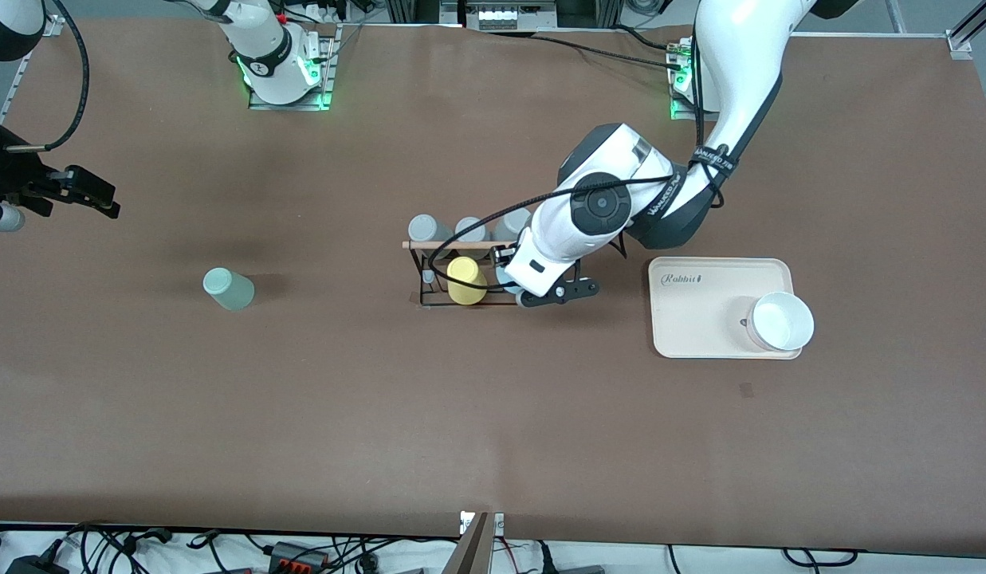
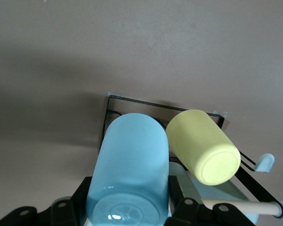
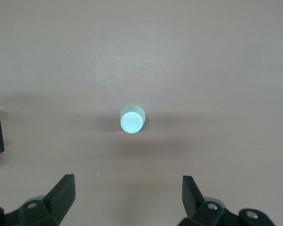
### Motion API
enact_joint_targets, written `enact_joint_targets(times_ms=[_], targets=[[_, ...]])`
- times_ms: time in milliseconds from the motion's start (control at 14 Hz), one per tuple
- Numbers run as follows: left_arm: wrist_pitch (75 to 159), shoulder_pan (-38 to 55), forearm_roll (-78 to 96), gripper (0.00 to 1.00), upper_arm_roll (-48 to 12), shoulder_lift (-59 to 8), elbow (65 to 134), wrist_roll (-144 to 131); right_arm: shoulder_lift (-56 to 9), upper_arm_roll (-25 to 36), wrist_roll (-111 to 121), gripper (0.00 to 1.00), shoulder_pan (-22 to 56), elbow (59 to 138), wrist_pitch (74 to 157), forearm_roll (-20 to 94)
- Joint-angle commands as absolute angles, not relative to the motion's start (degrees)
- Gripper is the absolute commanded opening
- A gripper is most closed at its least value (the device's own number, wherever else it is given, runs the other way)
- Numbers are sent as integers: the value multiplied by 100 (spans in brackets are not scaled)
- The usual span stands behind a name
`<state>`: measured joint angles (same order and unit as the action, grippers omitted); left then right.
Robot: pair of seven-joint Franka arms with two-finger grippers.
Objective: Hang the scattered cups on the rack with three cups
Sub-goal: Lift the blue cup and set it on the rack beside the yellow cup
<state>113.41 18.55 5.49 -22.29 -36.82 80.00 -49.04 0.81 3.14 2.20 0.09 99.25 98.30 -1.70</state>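
Note:
The light blue cup [image 2: 132, 169] lies tilted between the black fingers [image 2: 179, 200] of my left gripper [image 2: 129, 200], which is shut on it. This gripper [image 1: 515, 283] is at the black wire rack [image 1: 419, 279], at its end toward the left arm; in the front view the arm hides most of the blue cup. A yellow cup [image 1: 466, 281] hangs tilted on the rack right beside the blue one. The mint green cup [image 1: 228, 288] stands alone toward the right arm's end. My right gripper [image 3: 129, 188] hangs open and empty above the table with the mint cup [image 3: 132, 118] below it.
Three grey cups [image 1: 470, 229] hang along the rack's side farther from the front camera, under its wooden rod [image 2: 240, 205]. A cream tray [image 1: 692, 311] holding a white bowl [image 1: 781, 321] lies toward the left arm's end, close to the left arm's elbow.

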Motion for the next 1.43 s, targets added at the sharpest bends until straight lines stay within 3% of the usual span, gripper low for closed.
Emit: enact_joint_targets(times_ms=[0, 143, 357, 429, 571, 786, 1357], targets=[[11294, 1995, 571, 1, -2206, -3946, 7734, -4939, 141, 325, 281, 100, 9, 9879, 9729, -79], [11530, 2013, 563, 8, -2197, -4060, 7743, -4939, 141, 325, 281, 100, -9, 9879, 9729, -79], [11916, 2065, 170, 46, -2119, -4157, 7752, -4878, 141, 316, 299, 100, 9, 9879, 9677, -79], [11935, 1996, -146, 99, -2118, -4149, 7769, -4869, 141, 316, 308, 100, 17, 9879, 9677, -88], [11918, 1934, -272, 100, -2118, -4061, 7735, -4904, 141, 316, 308, 100, 18, 9879, 9677, -97], [11743, 1287, -343, 100, -2100, -3413, 7743, -4869, 132, 316, 299, 100, 18, 9879, 9685, -97], [9794, -930, -343, 100, -2179, -2137, 7717, -2699, 114, 316, 299, 100, 9, 9888, 9703, -88]])
